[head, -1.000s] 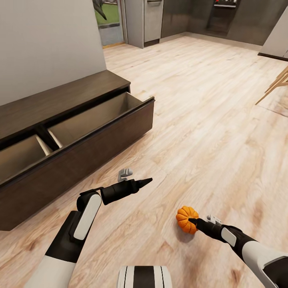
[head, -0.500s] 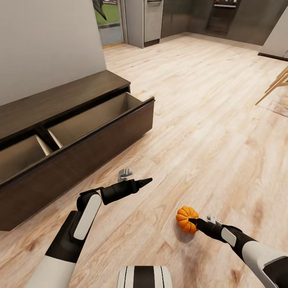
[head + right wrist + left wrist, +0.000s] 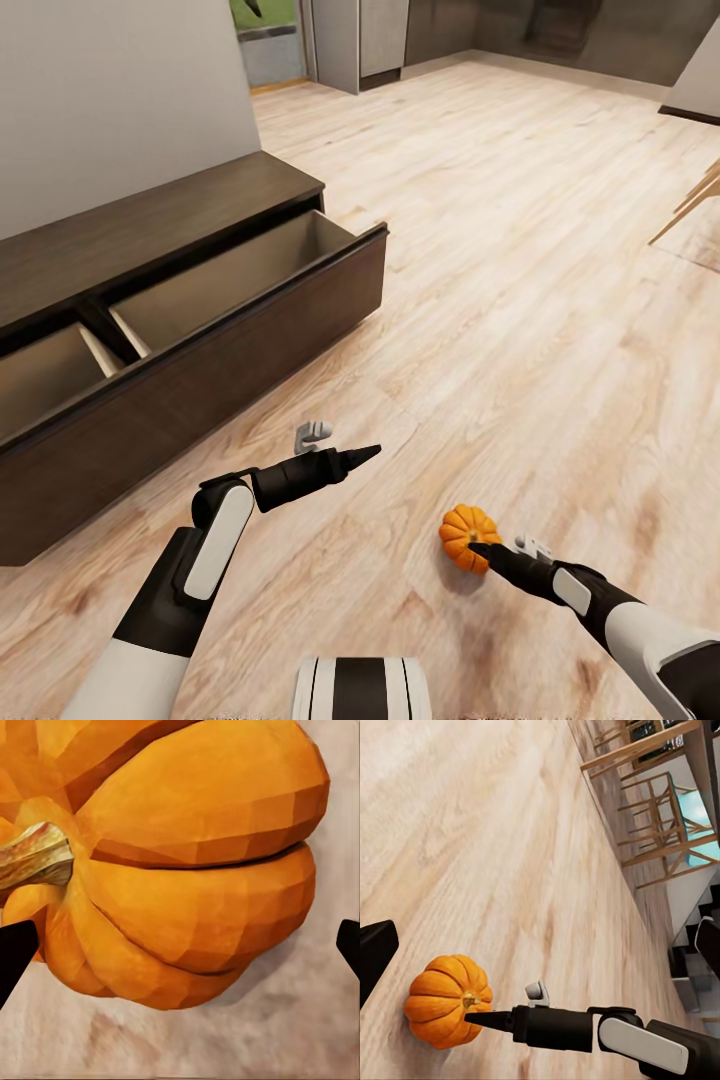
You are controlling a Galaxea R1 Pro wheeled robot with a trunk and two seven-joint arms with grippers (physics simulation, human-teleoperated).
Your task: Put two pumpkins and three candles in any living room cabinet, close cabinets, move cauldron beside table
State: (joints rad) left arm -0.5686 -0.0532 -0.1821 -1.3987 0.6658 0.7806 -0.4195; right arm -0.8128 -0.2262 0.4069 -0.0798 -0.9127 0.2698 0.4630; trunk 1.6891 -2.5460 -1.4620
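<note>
Since the earlier pictures the whole head view has shifted a little, as the camera tilted down: the far kitchen fronts slid upward out of the picture, while both arms and the small round orange ribbed pumpkin [image 3: 467, 533] keep their places relative to each other. The right gripper [image 3: 478, 548] is at the pumpkin, which lies on the pale wooden plank floor [image 3: 520, 300] directly at its fingertips; in the right wrist view the pumpkin [image 3: 180, 862] sits between the two dark fingertips [image 3: 15, 952], which stand wide apart at the picture's edges, so this gripper is open and has not yet closed on it. In the left wrist view the pumpkin [image 3: 448, 1000] is seen with the right gripper's black tip [image 3: 480, 1018] touching or nearly touching its stem side. The left gripper [image 3: 365, 455] hangs free above the floor, well apart from the pumpkin, with its fingers wide apart, holding nothing. The long low dark-brown wooden cabinet [image 3: 200, 215] is beyond the left gripper, with its wide drawer [image 3: 250, 330] pulled out and its pale inside bare. I judge the step in hand is grasping the pumpkin. The next move calls for closing the right fingers across the ribs, then lifting and carrying it over the drawer front.
</note>
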